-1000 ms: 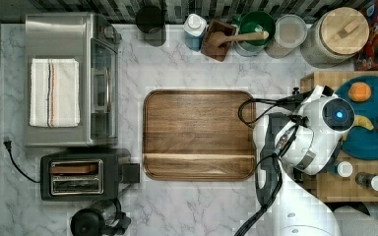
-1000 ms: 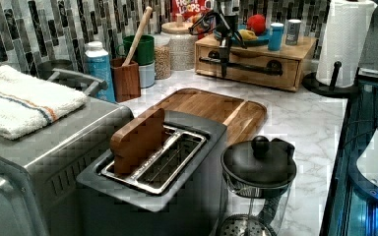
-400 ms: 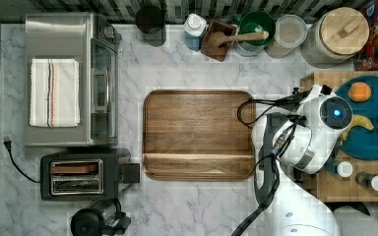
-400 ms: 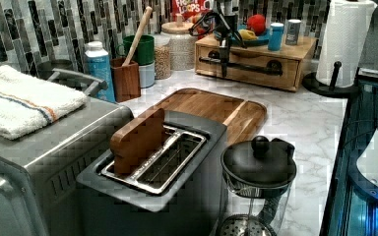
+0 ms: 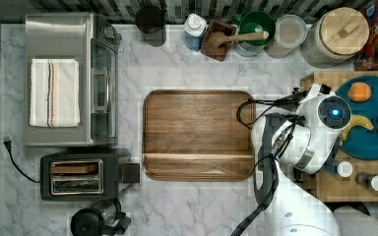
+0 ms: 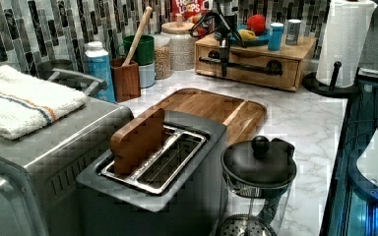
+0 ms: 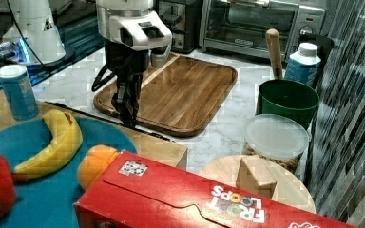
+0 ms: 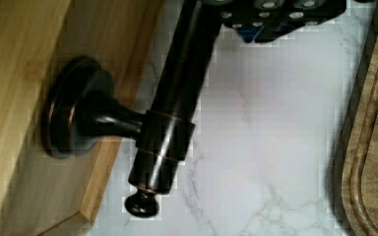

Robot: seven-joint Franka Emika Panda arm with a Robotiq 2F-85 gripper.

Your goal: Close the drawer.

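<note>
Your tool (image 6: 224,49) has stayed still since a second ago, upper centre of the left view, at the thin black bar handle (image 8: 174,98); grip state unclear. Light-wood drawer (image 6: 248,64) now looks nearly flush, so closing seems almost finished.

Light: even, bright indoor.
Glare: sheen on the oven (image 5: 69,78) top; highlight streak on the handle (image 8: 174,93).
Shadows: soft, short.
Quality: blocky compression, wrist view close and soft.
</note>
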